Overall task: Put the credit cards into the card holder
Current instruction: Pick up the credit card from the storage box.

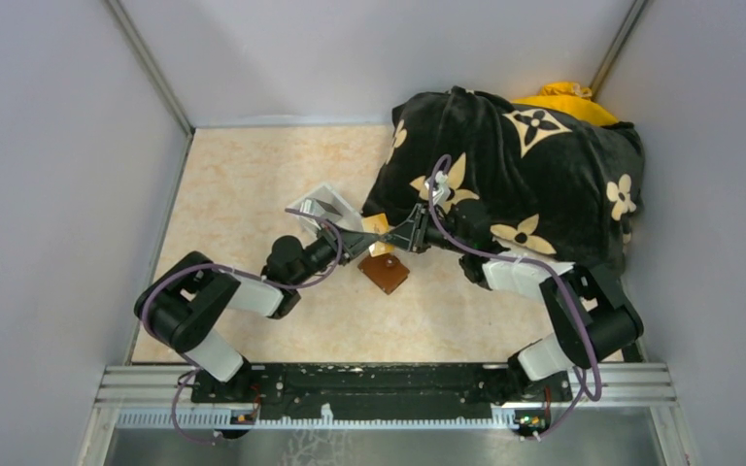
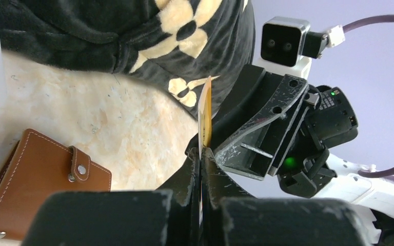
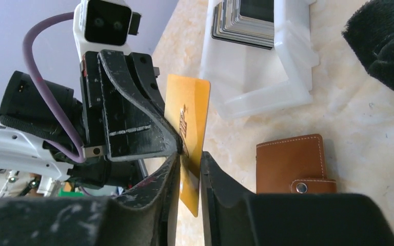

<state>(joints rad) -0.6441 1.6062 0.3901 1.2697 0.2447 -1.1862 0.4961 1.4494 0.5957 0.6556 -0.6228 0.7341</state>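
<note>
Gold credit card (image 3: pixel 187 123), one, in left claw (image 2: pixel 201 166); card holder (image 3: pixel 290 164), one.

Robot lab test cell; plain grey enclosure walls (image 1: pixel 49 146); alu mounting rail (image 1: pixel 136 388).

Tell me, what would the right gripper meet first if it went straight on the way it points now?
The right gripper would first meet the gold card standing between its fingers; just behind it, probably the left gripper, shut on the same card.
</note>
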